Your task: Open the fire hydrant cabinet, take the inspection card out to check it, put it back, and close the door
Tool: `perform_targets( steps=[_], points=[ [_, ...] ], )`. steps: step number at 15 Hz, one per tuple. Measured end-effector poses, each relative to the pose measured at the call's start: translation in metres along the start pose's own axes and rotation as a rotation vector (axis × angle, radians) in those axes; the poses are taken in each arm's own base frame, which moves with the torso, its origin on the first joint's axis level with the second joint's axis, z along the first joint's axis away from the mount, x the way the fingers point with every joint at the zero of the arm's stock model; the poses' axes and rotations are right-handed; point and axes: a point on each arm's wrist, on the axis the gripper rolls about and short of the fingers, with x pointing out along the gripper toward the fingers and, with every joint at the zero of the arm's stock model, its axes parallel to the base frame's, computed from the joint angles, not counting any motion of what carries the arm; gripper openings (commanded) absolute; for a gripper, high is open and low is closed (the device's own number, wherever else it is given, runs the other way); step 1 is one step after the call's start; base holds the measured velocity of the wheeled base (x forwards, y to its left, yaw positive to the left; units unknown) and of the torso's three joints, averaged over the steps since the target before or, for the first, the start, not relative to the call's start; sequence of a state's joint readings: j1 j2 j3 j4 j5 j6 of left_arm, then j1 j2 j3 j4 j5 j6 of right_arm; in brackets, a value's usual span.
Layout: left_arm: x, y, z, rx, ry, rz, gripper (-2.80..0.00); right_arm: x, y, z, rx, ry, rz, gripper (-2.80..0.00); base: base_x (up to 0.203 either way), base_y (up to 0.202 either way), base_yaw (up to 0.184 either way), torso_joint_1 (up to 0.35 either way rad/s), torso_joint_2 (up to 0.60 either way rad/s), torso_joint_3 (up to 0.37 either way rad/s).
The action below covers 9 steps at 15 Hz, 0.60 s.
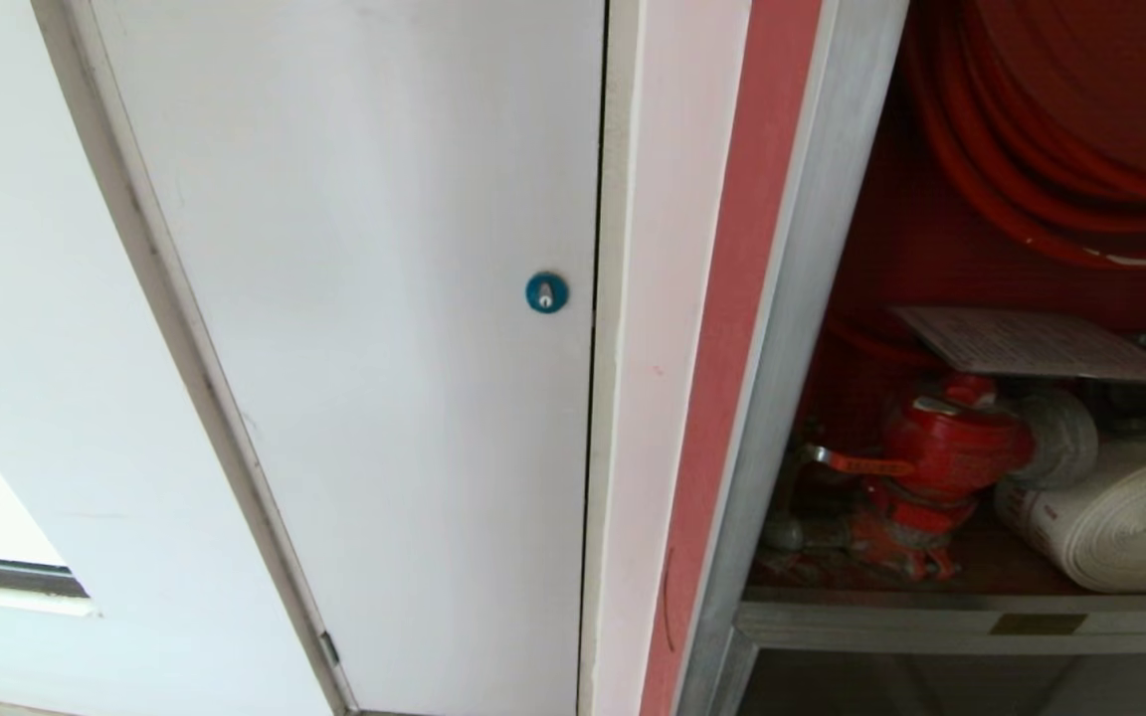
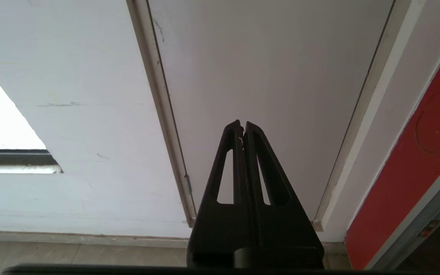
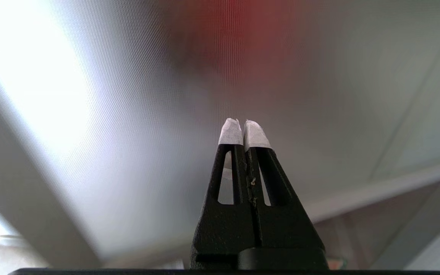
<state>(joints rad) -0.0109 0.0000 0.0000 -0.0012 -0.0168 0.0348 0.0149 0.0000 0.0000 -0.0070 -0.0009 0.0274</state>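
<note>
The cabinet [image 1: 802, 328] stands open at the right, its glass door out of the head view. The card [image 1: 1031, 343] lies flat on top of the valve [image 1: 941, 447] and hose roll [image 1: 1120, 517], its near edge overhanging, so there is room beneath for a pinch. Left gripper [image 2: 242, 126] and right gripper [image 3: 241, 124] are both pressed together and empty, apparently parked low. The frame's left edge narrows the approach.

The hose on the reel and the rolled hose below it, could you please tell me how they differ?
The reel hose is red and round-bodied, hanging in big loops; the rolled hose is white and flat, wound into a tight coil. The reel hose sits high; the rolled hose lies on the shelf. Both are inside the cabinet.
</note>
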Motion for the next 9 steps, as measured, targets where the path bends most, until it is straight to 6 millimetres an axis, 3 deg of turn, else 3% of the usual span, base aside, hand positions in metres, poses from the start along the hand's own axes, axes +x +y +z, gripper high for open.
perform_targets(
  steps=[9],
  points=[
    [0.0000, 0.0000, 0.0001, 0.000, -0.001, 0.000, -2.80, 0.0000, 0.0000, 0.0001, 0.000, -0.001, 0.000, -2.80, -0.196, 0.000, 0.000, -0.001, 0.00, 0.003]
  ],
)
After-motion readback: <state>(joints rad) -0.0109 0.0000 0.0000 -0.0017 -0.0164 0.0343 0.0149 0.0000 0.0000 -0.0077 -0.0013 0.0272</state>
